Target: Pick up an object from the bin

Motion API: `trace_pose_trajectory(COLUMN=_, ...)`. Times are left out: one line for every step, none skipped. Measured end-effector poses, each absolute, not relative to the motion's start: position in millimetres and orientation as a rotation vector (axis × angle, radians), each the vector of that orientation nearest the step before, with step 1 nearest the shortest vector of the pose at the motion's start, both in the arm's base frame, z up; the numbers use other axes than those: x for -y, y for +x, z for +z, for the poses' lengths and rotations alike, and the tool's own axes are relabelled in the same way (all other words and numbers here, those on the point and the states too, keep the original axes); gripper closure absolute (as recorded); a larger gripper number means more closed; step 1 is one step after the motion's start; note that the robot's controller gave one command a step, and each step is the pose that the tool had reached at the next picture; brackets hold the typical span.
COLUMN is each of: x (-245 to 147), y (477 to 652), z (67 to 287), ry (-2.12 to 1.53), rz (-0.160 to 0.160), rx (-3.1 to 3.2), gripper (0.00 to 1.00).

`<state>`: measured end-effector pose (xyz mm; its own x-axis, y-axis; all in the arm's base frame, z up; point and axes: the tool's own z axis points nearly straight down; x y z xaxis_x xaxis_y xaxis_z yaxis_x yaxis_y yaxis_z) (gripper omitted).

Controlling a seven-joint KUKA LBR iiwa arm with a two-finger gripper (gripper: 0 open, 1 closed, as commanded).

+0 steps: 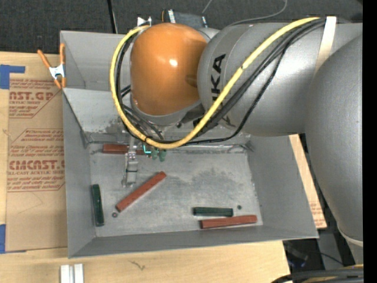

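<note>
The arm (283, 69) reaches in from the right, its orange cover (162, 69) bent low over the bin's (200, 175) back wall, with the gripper (131, 171) pointing down at the floor's left. Cables (147, 139) hide its base, and whether it is open or closed cannot be told. It hangs just beside the upper end of a slanting red-brown stick (140, 191). A short brown stick (115, 148) lies behind, a green stick (96, 204) to the left, and a dark green bar (212, 211) and red bar (228, 221) at front right.

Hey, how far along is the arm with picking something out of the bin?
Done: nothing is lifted yet; the sticks all lie on the bin floor. In hand: the gripper sits low at the back left, between the back red stick and the slanted red stick. Left: the grasp and the lift.
</note>
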<state>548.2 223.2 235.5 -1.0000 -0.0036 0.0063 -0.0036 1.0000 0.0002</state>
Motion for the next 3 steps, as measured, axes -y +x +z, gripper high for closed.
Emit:
trace_pose_trajectory(x=-208, y=589.4, z=273, ry=0.228, rz=-0.001, rx=3.139, gripper=0.00)
trace_pose_trajectory(x=-175, y=571.4, z=170, ry=0.044, rz=0.002, rx=3.135, gripper=0.00)
trace_pose_trajectory(x=-127, y=542.2, z=67, ry=0.463, rz=0.000, rx=3.102, gripper=0.00)
